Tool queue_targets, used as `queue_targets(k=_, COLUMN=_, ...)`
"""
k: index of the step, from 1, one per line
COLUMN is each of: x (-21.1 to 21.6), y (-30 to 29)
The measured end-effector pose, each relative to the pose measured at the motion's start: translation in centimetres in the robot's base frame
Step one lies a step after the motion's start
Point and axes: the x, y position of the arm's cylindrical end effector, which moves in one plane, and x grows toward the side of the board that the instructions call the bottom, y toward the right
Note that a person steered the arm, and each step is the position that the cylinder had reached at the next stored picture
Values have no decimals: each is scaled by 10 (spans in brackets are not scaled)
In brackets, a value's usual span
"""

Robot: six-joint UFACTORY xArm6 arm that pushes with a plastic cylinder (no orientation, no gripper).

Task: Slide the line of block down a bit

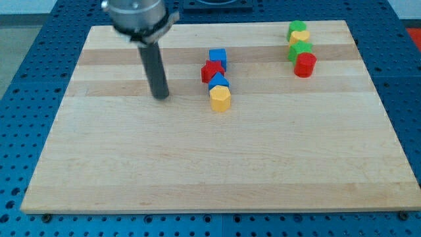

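Observation:
Two lines of blocks stand on the wooden board (197, 164). The middle line runs from the view's top to bottom: a blue cube (218, 57), a red block (211, 70), a blue triangular block (218, 81) and a yellow block (220, 99). The line at the view's upper right holds a green block (297, 28), a yellow block (299, 38), a green block (300, 51) and a red cylinder (305, 64). My tip (160, 97) rests on the board to the left of the middle line, about level with the yellow block, touching no block.
The board lies on a blue perforated table (26, 79). The arm's grey wrist (137, 16) hangs over the board's upper left part.

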Motion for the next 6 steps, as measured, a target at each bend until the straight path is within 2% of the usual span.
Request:
queue_targets(k=1, x=-66, y=41)
queue_targets(k=2, x=-90, y=82)
queue_targets(k=3, x=-76, y=118)
queue_targets(k=4, x=-46, y=118)
queue_targets(k=6, x=-16, y=111)
